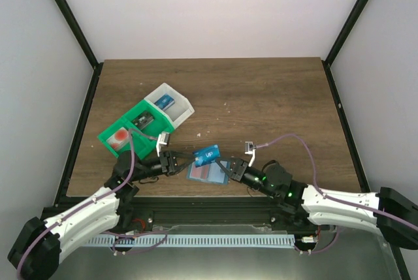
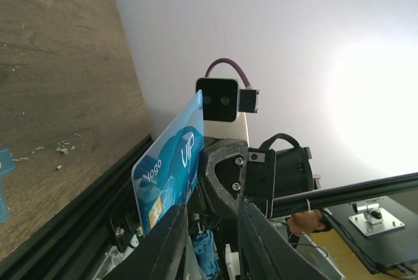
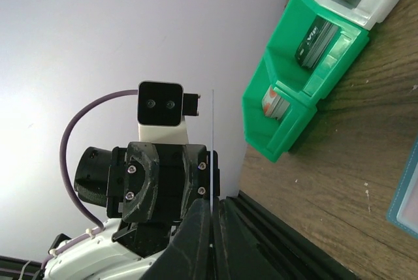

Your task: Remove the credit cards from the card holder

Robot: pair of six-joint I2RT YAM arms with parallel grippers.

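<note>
Blue VIP card (image 1: 208, 155) up in the air between the two grippers

Left gripper (image 1: 175, 161) had its fingers a bit apart, gap showing. The card sat just above the open card holder (image 1: 202, 175), long axis running roughly left-right, its right end pinched in the closed right gripper (image 1: 226, 168). Left wrist cam caught the printed face; right wrist cam only got a thin edge.

My left arm (image 1: 85, 216) and right arm (image 1: 339, 203): white shells, black joints; purple cables (image 1: 287, 136) arch above the table (image 1: 261, 91); silver screws (image 3: 130, 170) stud my black left gripper (image 1: 189, 161).
</note>
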